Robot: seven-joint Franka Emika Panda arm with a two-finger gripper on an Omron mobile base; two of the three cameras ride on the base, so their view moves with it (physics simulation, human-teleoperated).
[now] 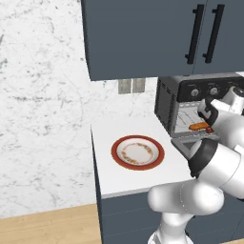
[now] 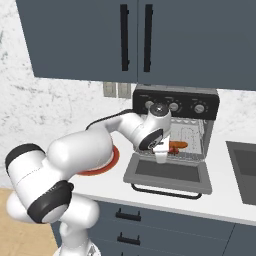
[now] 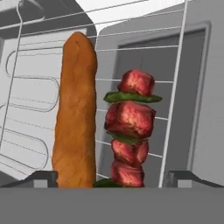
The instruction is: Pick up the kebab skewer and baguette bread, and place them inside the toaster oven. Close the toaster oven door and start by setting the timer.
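inside the toaster oven [image 2: 175,107]: baguette bread [image 3: 75,113] and kebab skewer [image 3: 130,135] lie side by side on the rack.
fingers [image 3: 39,178]: spread wide, holding nothing.
our step: we judge we should retreat straight, then lift the toaster oven door [image 2: 169,173].

the baguette bread [image 3: 76,109], a slim orange-brown loaf, lies on the wire rack inside the toaster oven [image 2: 176,102]. just beside it lies the kebab skewer [image 3: 130,131], red chunks with green slices between. the toaster oven door [image 2: 170,173] hangs open, folded down flat.
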